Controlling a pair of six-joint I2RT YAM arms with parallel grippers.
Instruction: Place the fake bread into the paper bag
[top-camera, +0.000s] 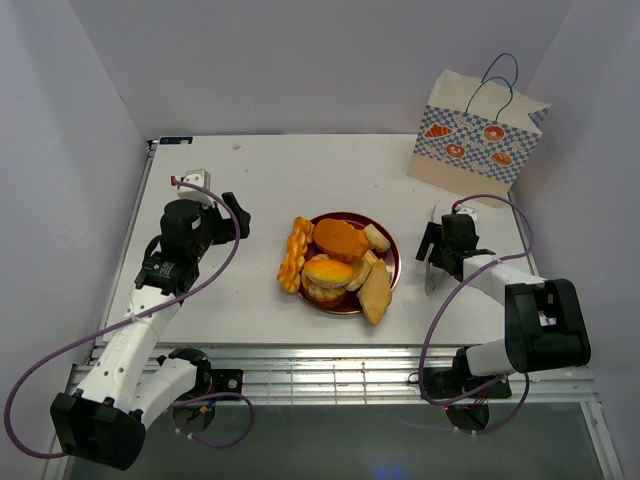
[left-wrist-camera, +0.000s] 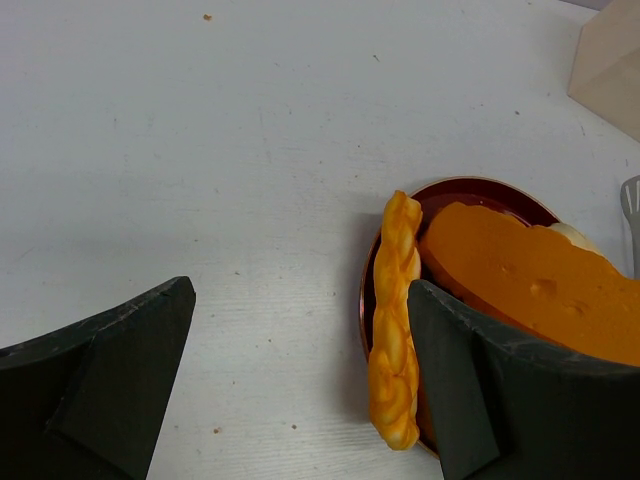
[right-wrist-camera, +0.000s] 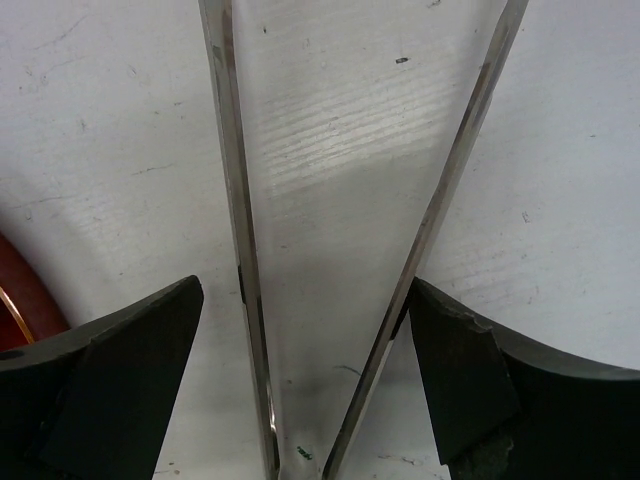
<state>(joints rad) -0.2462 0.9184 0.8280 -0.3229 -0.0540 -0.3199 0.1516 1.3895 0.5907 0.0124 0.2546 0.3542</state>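
The fake bread lies heaped on a dark red plate (top-camera: 391, 262) mid-table: a braided stick (top-camera: 294, 255) on its left rim, an orange piece (top-camera: 338, 238), round buns (top-camera: 327, 273) and a flat wedge (top-camera: 376, 293). The paper bag (top-camera: 478, 130) stands upright at the back right. My left gripper (top-camera: 234, 214) is open and empty left of the plate; its wrist view (left-wrist-camera: 300, 290) shows the braided stick (left-wrist-camera: 395, 330) just inside the right finger. My right gripper (top-camera: 432, 262) is open right of the plate, its fingers astride metal tongs (right-wrist-camera: 235, 200) lying spread on the table.
The tongs (top-camera: 429, 280) poke out from under the right gripper. The plate's rim (right-wrist-camera: 20, 300) shows at the left edge of the right wrist view. A corner of the bag (left-wrist-camera: 610, 65) shows in the left wrist view. Grey walls close in the table.
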